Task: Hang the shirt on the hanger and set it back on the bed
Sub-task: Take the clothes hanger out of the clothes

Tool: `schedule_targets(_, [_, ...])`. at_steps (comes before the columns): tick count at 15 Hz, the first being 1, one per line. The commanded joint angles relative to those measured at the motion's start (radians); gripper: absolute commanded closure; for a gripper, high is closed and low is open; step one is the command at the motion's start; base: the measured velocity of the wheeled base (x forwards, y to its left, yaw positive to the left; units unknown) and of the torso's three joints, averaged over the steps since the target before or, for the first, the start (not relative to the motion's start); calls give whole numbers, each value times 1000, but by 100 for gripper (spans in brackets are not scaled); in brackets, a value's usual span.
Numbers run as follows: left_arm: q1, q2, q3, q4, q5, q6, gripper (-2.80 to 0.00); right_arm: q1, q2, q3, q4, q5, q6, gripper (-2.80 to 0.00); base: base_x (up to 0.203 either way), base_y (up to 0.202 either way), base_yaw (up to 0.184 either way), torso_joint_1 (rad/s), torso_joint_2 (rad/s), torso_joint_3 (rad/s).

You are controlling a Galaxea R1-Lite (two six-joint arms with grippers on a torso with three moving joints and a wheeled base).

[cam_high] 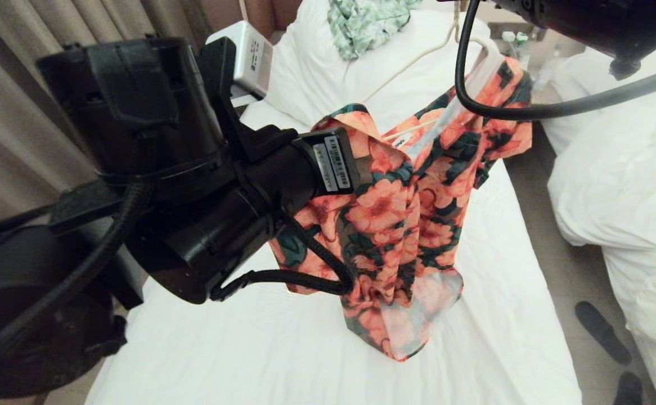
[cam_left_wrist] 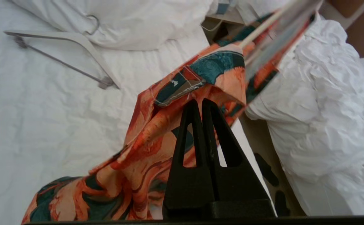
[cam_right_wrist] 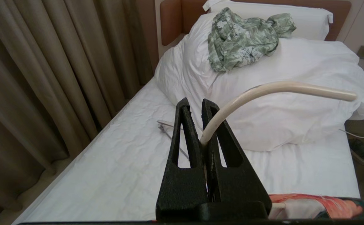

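Looming closest is the robot's bulky black left arm, and its left gripper (cam_left_wrist: 199, 104) is pinching shut on a fold of the short-sleeved floral shirt (cam_high: 401, 225), coral-orange blooms on dark green and brown, near the collar with its small white neck label (cam_high: 400, 142). Higher up and to the right, the right gripper (cam_right_wrist: 200, 125) is clenching the curved neck of the thin cream-white wire-like hanger (cam_right_wrist: 263, 90), just below its hook. Between the two arms the shirt is hanging in the air above the long single bed with its smooth white sheet (cam_high: 502, 315); one shoulder is looking as if it is riding on the hanger's arm (cam_high: 418, 56), the other side is bunching at the left gripper, and the hem is drooping towards the sheet.

That cloth is looking light, limp and a little slick, so I am guessing it is liable to slide off a slim hanger if tugged sideways; the collar edge or shoulder seam is seeming the sensible place to hold. By contrast the hanger is looking stiff but springy, best held at the neck as now.

Further up the bed a thicker white hanger with a grey bar (cam_left_wrist: 76, 53) is lying on the sheet, and a green-and-white leafy garment (cam_right_wrist: 244, 37) is sitting on the bunched duvet heap (cam_right_wrist: 294, 103).
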Motion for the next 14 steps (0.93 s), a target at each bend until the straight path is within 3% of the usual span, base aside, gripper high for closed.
schedule_targets(1, [14,-16,-8,-6,1,0,0,5,0,7,-2,-2,-2,0,0,0,0,0,0,0])
schedule_targets(14, [-25,-38,7,-4,-4,-1,0,73,28,26,-3,-9,-3,0,0,0,0,0,0,0])
